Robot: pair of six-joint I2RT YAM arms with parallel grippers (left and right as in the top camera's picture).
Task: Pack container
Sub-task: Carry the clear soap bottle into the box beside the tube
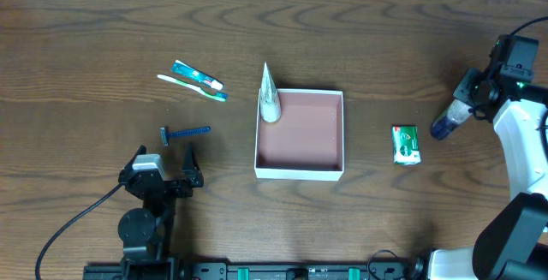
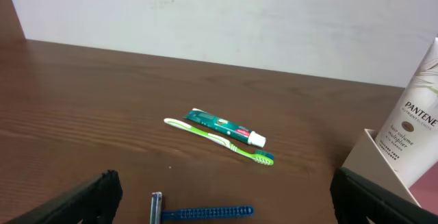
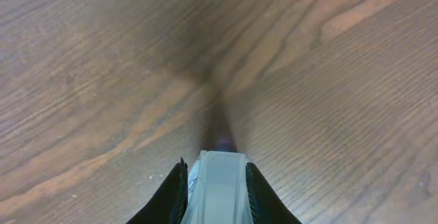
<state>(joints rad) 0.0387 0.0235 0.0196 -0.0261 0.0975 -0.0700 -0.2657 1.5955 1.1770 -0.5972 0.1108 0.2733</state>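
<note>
Pinching the small blue-ended bottle, the right gripper seems mid-pickup and must next carry it left into the container; the left gripper sits spread.

— What do the arms look like?
— The left arm is black all over, boxy at the wrist with a pale grey plate on top, and has a round joint lower down. A thin black cable loops off it.
— And the other?
— The right arm has a smooth white shell above a black link, and a black block with a small green light. The right gripper has black, curved fingers.
</note>
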